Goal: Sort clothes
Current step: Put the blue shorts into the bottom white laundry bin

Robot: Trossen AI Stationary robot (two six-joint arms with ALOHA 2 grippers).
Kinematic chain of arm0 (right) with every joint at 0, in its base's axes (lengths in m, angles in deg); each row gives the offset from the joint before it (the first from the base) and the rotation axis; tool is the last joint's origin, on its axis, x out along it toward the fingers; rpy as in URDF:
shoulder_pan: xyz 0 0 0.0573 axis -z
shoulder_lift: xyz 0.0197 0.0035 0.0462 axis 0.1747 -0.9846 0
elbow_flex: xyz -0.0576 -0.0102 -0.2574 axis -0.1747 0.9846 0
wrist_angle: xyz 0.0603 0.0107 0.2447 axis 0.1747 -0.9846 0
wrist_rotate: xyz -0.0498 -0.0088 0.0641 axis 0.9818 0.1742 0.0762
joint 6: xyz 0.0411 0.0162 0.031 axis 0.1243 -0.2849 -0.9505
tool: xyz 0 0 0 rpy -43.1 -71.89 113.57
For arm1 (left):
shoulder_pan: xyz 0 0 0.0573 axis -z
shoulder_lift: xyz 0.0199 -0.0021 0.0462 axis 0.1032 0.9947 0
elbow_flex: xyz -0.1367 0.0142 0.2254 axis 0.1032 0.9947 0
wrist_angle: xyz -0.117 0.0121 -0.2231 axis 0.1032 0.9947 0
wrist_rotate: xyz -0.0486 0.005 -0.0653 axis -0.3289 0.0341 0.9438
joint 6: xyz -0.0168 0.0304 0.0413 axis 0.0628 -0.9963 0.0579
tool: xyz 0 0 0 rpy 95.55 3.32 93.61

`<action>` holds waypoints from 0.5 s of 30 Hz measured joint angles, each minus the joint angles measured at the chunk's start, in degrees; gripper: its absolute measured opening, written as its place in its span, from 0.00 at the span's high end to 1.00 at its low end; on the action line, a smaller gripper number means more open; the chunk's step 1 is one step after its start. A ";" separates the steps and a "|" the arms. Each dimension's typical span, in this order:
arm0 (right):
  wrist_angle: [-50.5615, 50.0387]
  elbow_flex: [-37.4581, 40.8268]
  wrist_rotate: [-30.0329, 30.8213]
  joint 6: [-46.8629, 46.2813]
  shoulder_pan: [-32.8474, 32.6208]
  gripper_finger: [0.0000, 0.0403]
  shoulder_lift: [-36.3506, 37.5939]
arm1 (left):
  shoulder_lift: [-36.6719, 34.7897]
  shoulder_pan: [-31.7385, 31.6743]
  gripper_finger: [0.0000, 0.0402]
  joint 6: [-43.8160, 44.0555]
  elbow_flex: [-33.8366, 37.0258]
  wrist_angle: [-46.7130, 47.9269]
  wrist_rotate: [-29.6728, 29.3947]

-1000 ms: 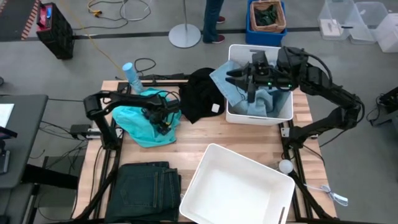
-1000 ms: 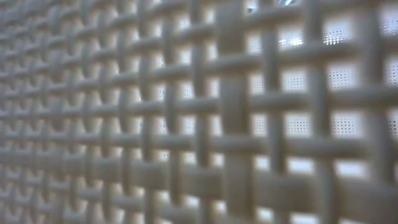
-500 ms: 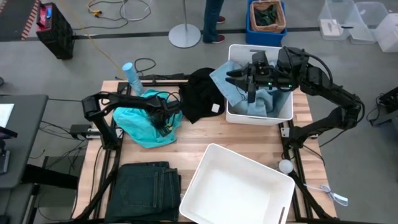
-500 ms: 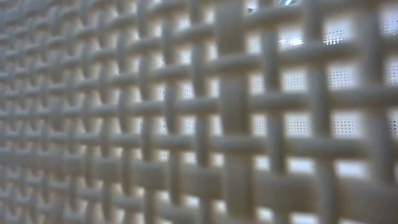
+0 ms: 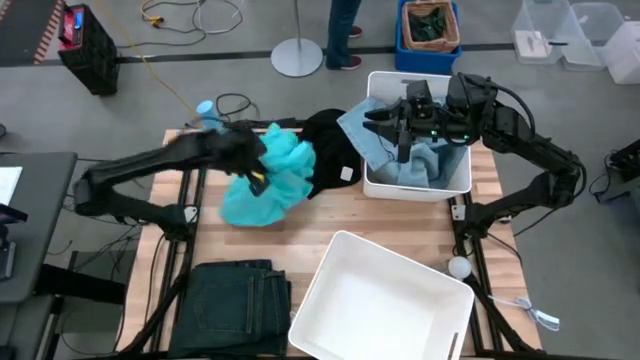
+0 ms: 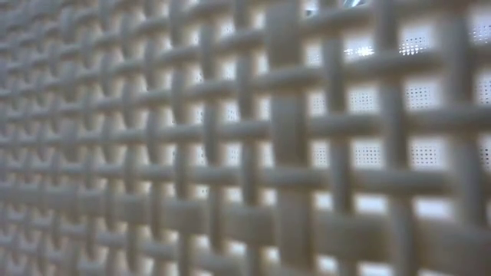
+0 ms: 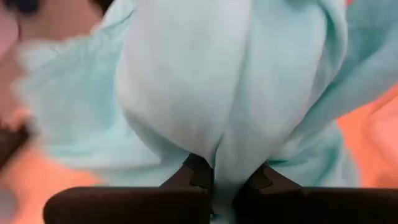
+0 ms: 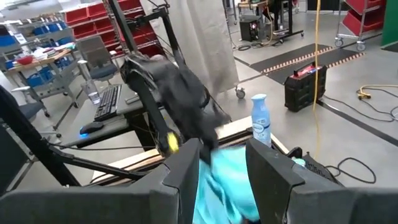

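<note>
Lift-off: the left gripper (image 5: 262,172), jaws clamped on the turquoise top (image 5: 272,185), has hoisted it off the table since half a second ago, swinging toward the far bin (image 5: 452,185), where the right gripper (image 5: 385,125) hovers, jaws apart, over pale denim (image 5: 420,165).

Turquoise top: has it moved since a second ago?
Yes. The left gripper, shut on the turquoise top, has carried it toward the black top, which has not moved.

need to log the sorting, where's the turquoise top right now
In the high view the turquoise top hangs pinched in the left gripper, left of middle, beside the black top.
</note>
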 joint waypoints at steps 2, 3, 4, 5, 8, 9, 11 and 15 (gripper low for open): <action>-0.03 0.00 0.02 -0.02 0.34 0.63 0.02 | -3.48 0.67 0.96 -0.92 -3.17 -0.91 0.33; -0.05 0.00 0.06 -0.02 0.49 0.63 0.02 | -4.96 1.04 0.96 -1.59 -4.83 -1.76 1.11; -0.05 0.00 0.15 -0.02 0.64 0.63 0.02 | -6.49 1.34 0.96 -2.27 -6.48 -3.32 2.58; -0.01 0.00 0.17 -0.02 0.93 0.63 0.02 | -7.78 1.64 0.96 -2.64 -8.10 -5.09 4.04; 0.25 0.00 0.17 -0.02 1.69 0.63 0.02 | -10.79 2.70 0.96 -2.56 -11.76 -12.57 9.48; 0.23 0.00 0.20 0.00 1.99 0.63 0.02 | -11.52 3.20 0.96 -2.40 -12.59 -15.87 11.79; 0.23 0.00 0.17 0.71 2.47 0.63 0.02 | -12.59 4.45 0.96 -1.51 -13.55 -23.29 15.97; 1.20 0.00 0.17 1.36 4.14 0.63 0.02 | -13.22 7.58 0.96 1.37 -13.68 -35.60 22.59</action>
